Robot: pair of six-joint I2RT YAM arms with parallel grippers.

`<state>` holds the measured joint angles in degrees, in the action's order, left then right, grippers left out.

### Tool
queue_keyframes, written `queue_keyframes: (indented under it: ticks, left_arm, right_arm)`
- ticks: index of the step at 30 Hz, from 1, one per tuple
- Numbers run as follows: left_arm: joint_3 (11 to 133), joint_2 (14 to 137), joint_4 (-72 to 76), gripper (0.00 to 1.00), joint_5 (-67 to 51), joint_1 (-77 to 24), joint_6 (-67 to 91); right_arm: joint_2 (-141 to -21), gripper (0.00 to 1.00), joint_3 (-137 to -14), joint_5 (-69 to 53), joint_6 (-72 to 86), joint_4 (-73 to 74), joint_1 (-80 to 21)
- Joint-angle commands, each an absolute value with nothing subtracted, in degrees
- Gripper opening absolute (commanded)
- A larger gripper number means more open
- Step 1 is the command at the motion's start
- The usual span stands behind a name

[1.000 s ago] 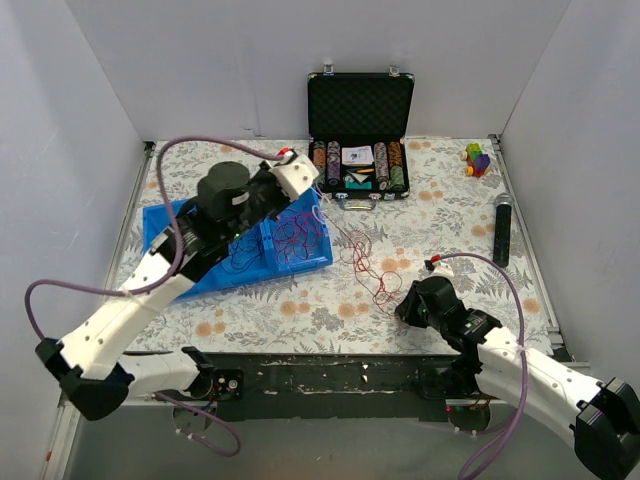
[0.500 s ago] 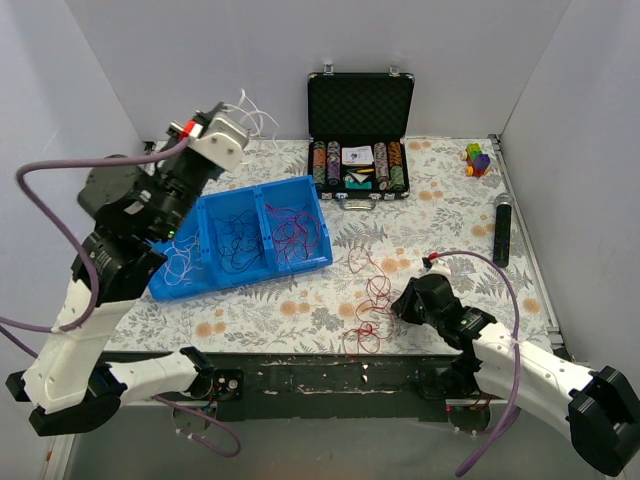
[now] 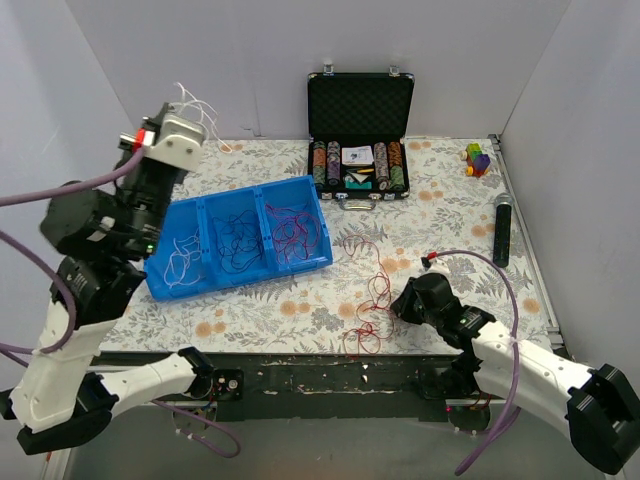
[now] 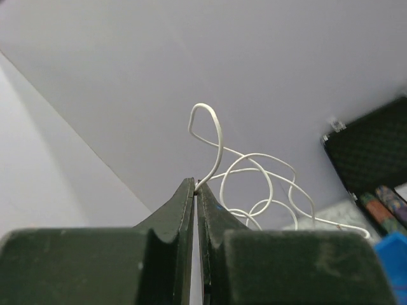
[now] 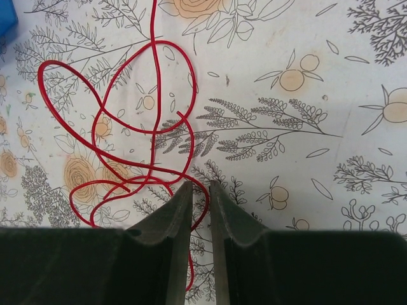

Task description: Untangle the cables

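— Fingers first: what are the left fingers doing?

— Nearly closed, pinching a white cable at their very tips. Its loops curl up and away from them in the air, against the pale wall. From the top view, the left arm stands raised over the far left corner of the worktop, with white strands sticking up above its end.

— And the right fingers?

— Low over the worktop near its front edge, drawn in to a narrow slit. A red cable runs down through that slit, but they are not gripping it. The rest of the red cable lies in overlapping loops on the flowered surface, just ahead of them and to their left.

— Where are the other cables?

— In a blue tray left of centre, with three compartments. White cables sit in the left one, dark navy cables in the middle, and magenta cables in the right. Seen from above, the red cable is spread between the tray's right end and the right arm.

— Anything else on the worktop?

— An open black case with poker chips at the far edge, a small coloured toy in the far right corner, and a dark cylinder lying along the right side.
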<state>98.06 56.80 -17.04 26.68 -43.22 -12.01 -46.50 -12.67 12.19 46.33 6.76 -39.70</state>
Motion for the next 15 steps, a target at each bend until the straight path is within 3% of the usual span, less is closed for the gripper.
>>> queue_keyframes:
  ticks: [1,2,3,9,15]
  left_arm:
    - [89.41,57.83,-30.03,0.00,32.78,-42.80,1.19]
    - [86.43,57.22,-31.28,0.00,32.78,-42.28,3.49]
    - [82.66,56.43,-31.55,0.00,32.26,-41.06,4.99]
    - [66.74,52.39,-29.11,0.00,22.78,-26.49,9.32]
    - [62.75,54.31,-26.11,0.00,7.59,-4.35,10.98]
  right_arm:
    - [-46.49,0.25,-12.83,11.60,45.35,11.87,-39.55]
    - [-46.49,0.99,-13.01,11.51,45.35,11.95,-39.55]
    - [-46.15,0.22,-13.09,11.43,45.35,11.95,-39.64]
    - [-42.54,0.21,-13.36,11.95,45.44,13.79,-39.64]
    - [-41.48,0.21,-13.45,12.13,45.18,15.73,-39.64]
